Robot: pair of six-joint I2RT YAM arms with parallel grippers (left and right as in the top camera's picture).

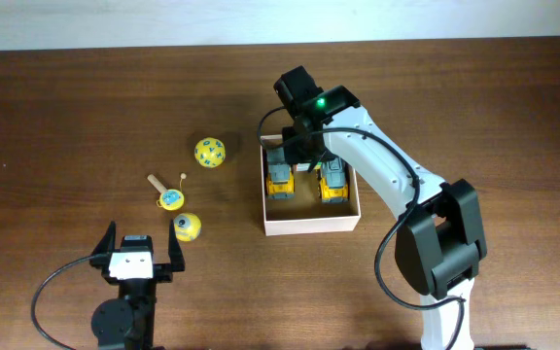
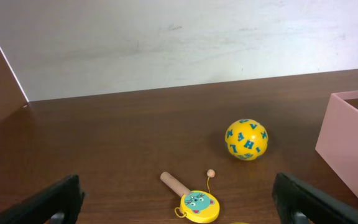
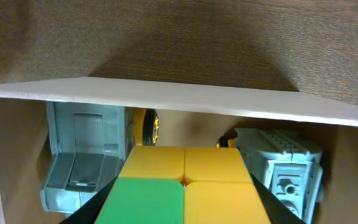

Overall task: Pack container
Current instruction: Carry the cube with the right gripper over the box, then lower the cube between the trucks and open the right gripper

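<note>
Placing step: right tool (image 1: pixel 302 148) pinching a yellow-green cube (image 3: pixel 185 186) just above the box (image 1: pixel 311 227) on the surface, between its two trucks (image 1: pixel 279 179). Next, likely: lower, release into the gap. Left tool (image 1: pixel 139 245) spread, well left of box.

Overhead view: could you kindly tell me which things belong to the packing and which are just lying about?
Job: container, two trucks inside, block in right gripper.
Lying about, perhaps next: lettered ball, rattle, second ball.

Left gripper (image 1: pixel 139 249) splayed; right gripper (image 1: pixel 297 153) gripping cube (image 3: pixel 185 186) (arm extended)
</note>
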